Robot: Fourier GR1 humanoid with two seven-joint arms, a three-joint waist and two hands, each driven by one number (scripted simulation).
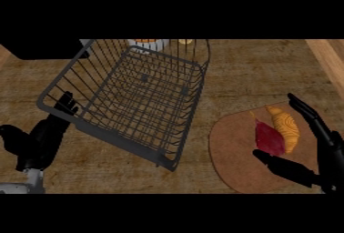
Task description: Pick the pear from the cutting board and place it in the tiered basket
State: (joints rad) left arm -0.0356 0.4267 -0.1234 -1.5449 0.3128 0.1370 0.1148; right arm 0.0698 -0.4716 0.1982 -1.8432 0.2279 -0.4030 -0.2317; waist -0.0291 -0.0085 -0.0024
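Note:
A dark red pear [269,138] lies on the round brown cutting board [235,150] at the right, with a yellow croissant [285,129] touching its right side. My right hand [321,157] is open around them: its thumb lies just below the pear and its straight fingers reach up past the croissant's right side. The dark wire tiered basket [134,95] fills the upper left, its top tier holding nothing. At the basket's lower left corner my left hand [40,141] rests open, fingers up.
Orange and white things [151,42] show behind the basket at the top edge. A dark block [40,49] sits in the upper left corner. A pale wooden strip [329,57] runs along the counter's right side.

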